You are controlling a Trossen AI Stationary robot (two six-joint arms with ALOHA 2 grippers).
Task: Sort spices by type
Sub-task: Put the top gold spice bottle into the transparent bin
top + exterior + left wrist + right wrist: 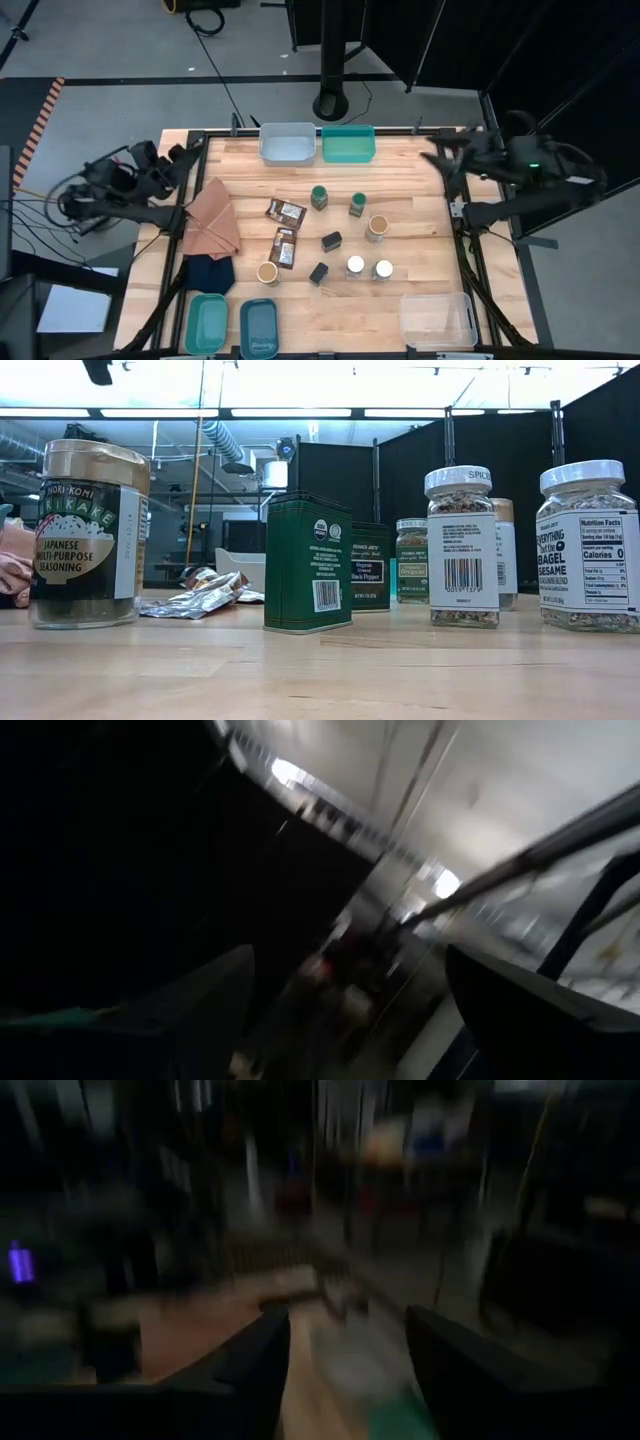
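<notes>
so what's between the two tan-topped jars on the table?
High view: the two black boxes and the lower brown packet lie roughly between the tan-topped jar at lower left and the one at right.

On the table I count two green-lidded jars [319,197], two white-lidded jars [355,265], two tan-topped jars [377,227], two black boxes [331,240] and two brown packets [285,211]. Five bins [286,142] ring the edges, from twelve o'clock round to seven. Two folded cloths [212,218] lie at nine o'clock.

Grey floor [120,50], black curtains [590,430], ceiling strip lights [300,412]
</notes>
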